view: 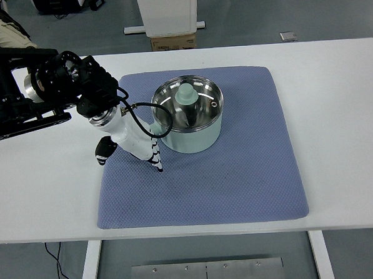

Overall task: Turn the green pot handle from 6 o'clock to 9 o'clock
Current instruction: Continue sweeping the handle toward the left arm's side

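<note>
The left hand enters from the left edge of the top view and lies on the blue mat, just beside the lower-left wall of the green pot. Its white fingers extend toward the near edge of the mat; they are open, not closed around the pot handle, though the hand covers most of it. Only a short pale-green stub of the handle shows at the pot's lower-left rim, touching the hand. Judged from that stub, the handle's long axis runs radially out from the pot toward roughly 8 o'clock, between the starting and target positions. The rotation step therefore appears to be in progress and partly complete. The next move calls for continued clockwise sweep of the handle around the pot's centre until it points straight left, with the pot kept on the mat. The pot stands upright, left of the mat's centre, lid knob visible on top. The right hand is not visible.
</note>
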Action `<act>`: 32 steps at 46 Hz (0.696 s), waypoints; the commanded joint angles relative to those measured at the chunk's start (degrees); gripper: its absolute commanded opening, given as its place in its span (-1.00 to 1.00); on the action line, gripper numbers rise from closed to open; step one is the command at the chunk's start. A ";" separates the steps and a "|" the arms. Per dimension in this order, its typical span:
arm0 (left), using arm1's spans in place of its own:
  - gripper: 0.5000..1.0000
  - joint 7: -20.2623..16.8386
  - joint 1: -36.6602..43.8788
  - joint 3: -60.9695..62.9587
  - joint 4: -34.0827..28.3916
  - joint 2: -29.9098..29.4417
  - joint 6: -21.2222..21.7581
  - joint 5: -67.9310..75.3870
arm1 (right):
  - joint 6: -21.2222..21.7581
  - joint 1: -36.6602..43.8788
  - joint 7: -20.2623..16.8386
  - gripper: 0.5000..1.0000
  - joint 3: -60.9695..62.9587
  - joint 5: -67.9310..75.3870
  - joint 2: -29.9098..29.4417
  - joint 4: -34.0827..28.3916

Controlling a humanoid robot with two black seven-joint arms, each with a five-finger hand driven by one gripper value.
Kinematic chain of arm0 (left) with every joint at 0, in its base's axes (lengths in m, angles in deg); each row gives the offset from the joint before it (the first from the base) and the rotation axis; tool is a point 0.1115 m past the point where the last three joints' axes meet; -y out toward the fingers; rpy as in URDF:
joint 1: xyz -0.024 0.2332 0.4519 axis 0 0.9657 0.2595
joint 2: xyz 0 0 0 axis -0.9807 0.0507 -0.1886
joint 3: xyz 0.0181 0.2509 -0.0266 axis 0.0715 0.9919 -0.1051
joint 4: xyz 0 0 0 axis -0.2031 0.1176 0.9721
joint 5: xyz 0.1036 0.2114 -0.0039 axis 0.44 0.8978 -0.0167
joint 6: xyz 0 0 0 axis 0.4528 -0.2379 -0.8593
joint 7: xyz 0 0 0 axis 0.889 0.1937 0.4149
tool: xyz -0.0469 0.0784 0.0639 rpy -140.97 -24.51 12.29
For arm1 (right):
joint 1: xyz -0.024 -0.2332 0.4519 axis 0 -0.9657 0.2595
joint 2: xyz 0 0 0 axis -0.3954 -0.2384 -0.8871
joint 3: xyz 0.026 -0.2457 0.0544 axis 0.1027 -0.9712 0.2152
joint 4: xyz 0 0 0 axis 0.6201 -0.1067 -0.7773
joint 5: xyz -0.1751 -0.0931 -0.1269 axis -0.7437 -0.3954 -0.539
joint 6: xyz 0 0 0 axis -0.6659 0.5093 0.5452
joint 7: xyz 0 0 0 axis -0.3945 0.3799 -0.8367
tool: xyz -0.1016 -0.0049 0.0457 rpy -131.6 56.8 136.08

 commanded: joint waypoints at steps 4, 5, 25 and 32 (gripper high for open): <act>1.00 0.00 -0.11 0.43 -0.56 0.01 0.00 0.61 | 0.00 0.00 0.00 1.00 0.00 0.01 0.00 0.00; 1.00 0.00 -0.11 0.43 -0.73 0.01 0.00 0.69 | 0.00 0.00 0.00 1.00 0.00 0.01 0.00 0.00; 1.00 0.00 -0.11 1.22 -4.86 0.01 0.27 2.54 | 0.00 0.00 0.00 1.00 0.00 0.01 0.00 0.00; 1.00 0.00 -0.46 1.22 -5.83 0.01 0.35 3.07 | 0.00 0.00 0.00 1.00 0.00 0.01 0.00 0.00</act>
